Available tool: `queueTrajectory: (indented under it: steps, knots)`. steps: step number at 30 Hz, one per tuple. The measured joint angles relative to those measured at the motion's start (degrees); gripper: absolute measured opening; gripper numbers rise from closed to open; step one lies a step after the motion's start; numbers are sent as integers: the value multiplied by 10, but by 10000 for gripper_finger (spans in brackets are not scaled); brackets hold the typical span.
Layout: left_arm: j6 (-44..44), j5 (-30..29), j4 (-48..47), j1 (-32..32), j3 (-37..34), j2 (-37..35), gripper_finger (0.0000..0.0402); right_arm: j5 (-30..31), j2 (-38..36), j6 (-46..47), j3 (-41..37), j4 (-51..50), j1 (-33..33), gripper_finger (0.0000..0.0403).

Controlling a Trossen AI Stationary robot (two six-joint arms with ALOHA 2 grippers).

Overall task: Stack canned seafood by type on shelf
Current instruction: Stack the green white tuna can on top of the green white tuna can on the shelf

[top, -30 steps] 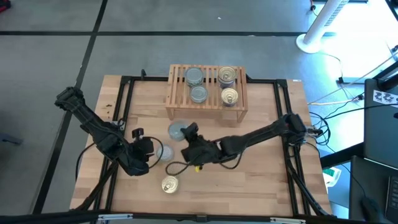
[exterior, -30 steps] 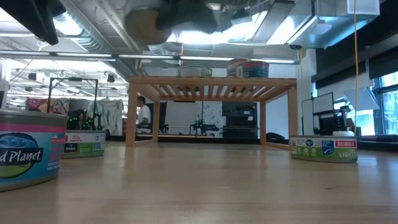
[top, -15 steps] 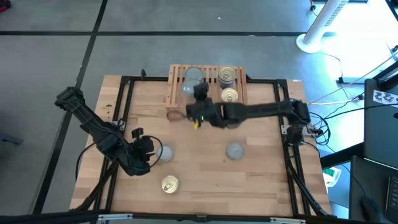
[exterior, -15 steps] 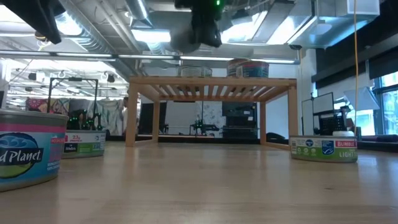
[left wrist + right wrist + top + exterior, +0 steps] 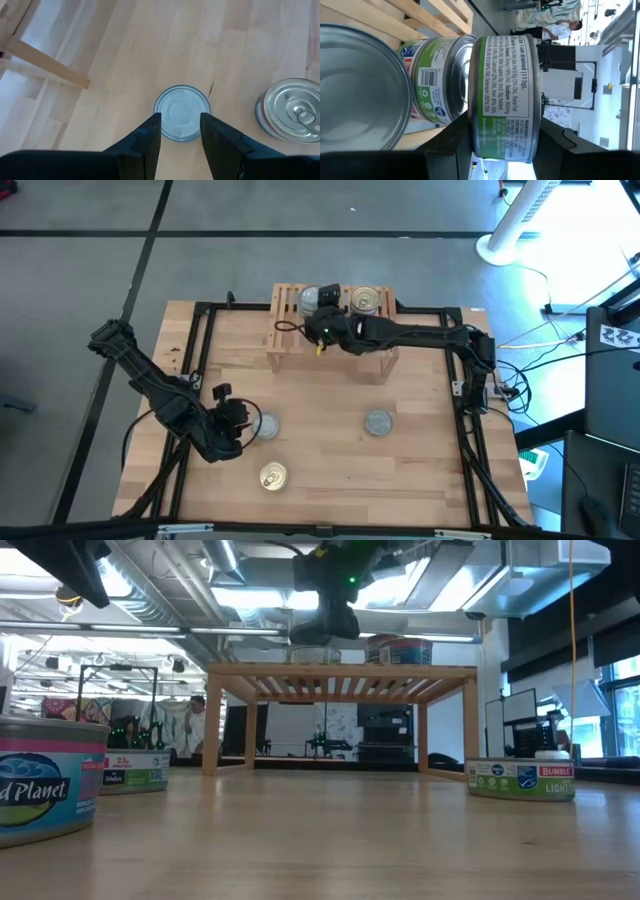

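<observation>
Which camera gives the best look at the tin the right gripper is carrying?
The right wrist view: the held tin fills it, label readable, clamped between the fingers. In the high view the right gripper hides it over the shelf. The low view shows only its underside.

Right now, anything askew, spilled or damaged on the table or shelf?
Nothing stands out. The right gripper holds a green-label tin over the shelf, above the silver tins. Three tins sit flat on the table; the left gripper hovers open over one silver tin.
</observation>
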Motion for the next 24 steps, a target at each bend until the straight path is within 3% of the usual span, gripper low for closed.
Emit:
queueTrajectory:
  steps: [7,24]
  knots:
    - [0,0,0,0,0,0,131,-49,0,-49,0,0,-3,152]
    - [3,0,0,0,0,0,131,-80,0,-66,0,6,-37,152]
